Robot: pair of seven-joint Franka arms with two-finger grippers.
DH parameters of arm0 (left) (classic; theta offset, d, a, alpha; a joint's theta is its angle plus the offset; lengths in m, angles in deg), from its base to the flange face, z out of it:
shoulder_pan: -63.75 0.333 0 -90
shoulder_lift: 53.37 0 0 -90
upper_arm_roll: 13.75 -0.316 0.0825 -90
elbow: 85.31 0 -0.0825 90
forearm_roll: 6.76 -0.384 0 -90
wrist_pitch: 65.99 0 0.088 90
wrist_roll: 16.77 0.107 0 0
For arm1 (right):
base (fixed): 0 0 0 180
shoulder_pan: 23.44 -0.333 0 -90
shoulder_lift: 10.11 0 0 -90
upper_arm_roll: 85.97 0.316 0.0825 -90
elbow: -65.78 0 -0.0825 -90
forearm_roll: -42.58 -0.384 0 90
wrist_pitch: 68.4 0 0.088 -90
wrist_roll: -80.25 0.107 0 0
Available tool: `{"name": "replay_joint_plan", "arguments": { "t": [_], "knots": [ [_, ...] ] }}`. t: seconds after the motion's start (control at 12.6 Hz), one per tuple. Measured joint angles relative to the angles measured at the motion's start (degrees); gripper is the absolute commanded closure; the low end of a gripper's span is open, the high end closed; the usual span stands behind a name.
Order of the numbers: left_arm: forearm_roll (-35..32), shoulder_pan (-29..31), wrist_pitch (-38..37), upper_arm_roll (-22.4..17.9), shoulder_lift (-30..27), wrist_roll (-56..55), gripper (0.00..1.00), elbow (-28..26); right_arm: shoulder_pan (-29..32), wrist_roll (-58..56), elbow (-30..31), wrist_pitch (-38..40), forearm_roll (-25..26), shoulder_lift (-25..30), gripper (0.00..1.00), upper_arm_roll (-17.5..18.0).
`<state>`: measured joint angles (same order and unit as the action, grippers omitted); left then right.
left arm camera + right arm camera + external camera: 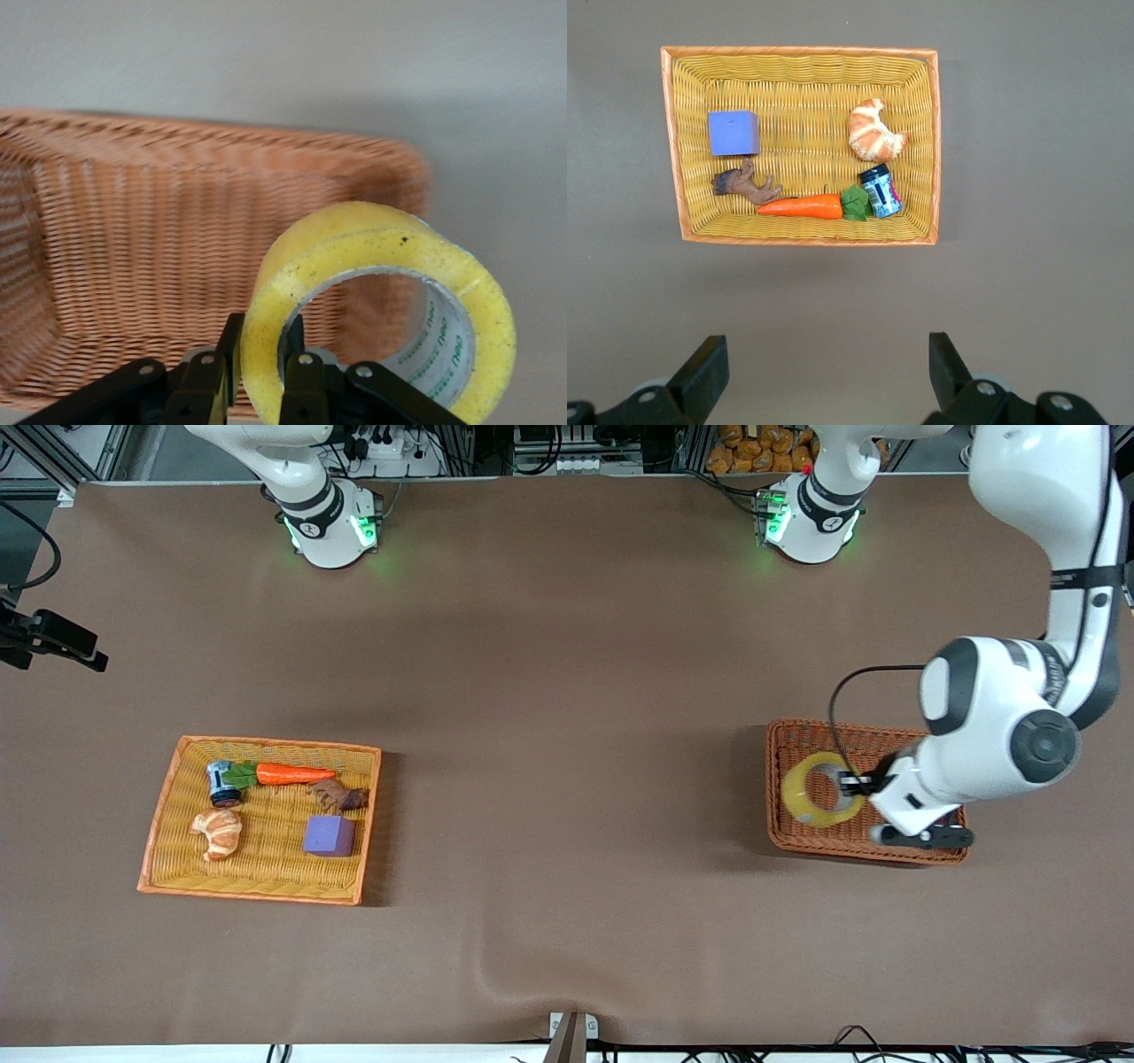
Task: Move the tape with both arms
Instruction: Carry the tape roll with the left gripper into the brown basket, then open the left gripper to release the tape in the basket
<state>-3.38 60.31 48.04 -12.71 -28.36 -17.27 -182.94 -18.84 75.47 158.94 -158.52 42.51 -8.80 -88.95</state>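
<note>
The left gripper (pixel 259 372) pinches the wall of the yellow tape roll (pixel 381 310), one finger inside the ring and one outside, holding it tilted above the brown wicker basket (pixel 797 841). The right gripper (pixel 824 376) hangs wide open and waiting over bare tabletop (pixel 1036 266) near the orange basket (pixel 671 142) of toy food.

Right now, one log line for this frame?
left gripper: shut on tape, over brown basket | right gripper: open, above bare tabletop near yellow basket
</note>
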Motion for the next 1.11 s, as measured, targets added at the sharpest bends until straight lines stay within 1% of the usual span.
{"name": "replay_joint_plan", "arguments": {
  "t": [0.16, 0.32, 0.48, 0.56, 0.64, 0.72, 0.8, 0.88, 1.11],
  "knots": [
    [0.0, 2.83, 2.94, 0.08, 0.31, 4.17, 1.0, -3.98, 0.0, 0.0, 0.0, 0.01, 0.0, 0.0, 0.0, 0.04],
    [0.0, 4.95, 7.56, 0.1, 0.61, 9.36, 1.0, -7.79, 0.0, 0.0, 0.0, 0.03, 0.0, 0.0, 0.0, 0.01],
    [0.0, 6.85, 8.98, 0.09, 1.34, 12.71, 1.0, -9.43, 0.0, 0.0, 0.0, 0.03, 0.0, 0.0, 0.0, 0.0],
    [0.0, 7.37, 9.19, 0.09, 1.67, 13.92, 0.98, -9.59, 0.0, 0.0, 0.0, 0.03, 0.0, 0.0, 0.0, 0.0],
    [0.0, 7.55, 9.55, 0.09, 2.02, 14.52, 0.85, -9.61, 0.0, 0.01, 0.0, 0.03, 0.0, 0.0, 0.0, 0.0],
    [0.0, 7.57, 10.34, 0.1, 2.41, 14.57, 0.59, -9.61, 0.0, 0.01, 0.0, 0.03, 0.0, 0.0, 0.0, 0.0],
    [0.0, 7.68, 11.69, 0.1, 2.89, 14.6, 0.19, -9.58, 0.0, 0.01, 0.0, 0.03, 0.0, 0.0, 0.0, -0.01],
    [-0.18, 7.82, 12.86, 0.1, 3.46, 14.93, 0.0, -9.39, 0.0, 0.01, 0.0, 0.03, 0.0, 0.0, 0.0, -0.02],
    [-2.48, 7.79, 14.26, 0.37, 4.28, 15.81, 0.0, -6.69, 0.0, 0.03, 0.0, 0.03, 0.0, 0.0, 0.0, -0.04]
  ]
}}
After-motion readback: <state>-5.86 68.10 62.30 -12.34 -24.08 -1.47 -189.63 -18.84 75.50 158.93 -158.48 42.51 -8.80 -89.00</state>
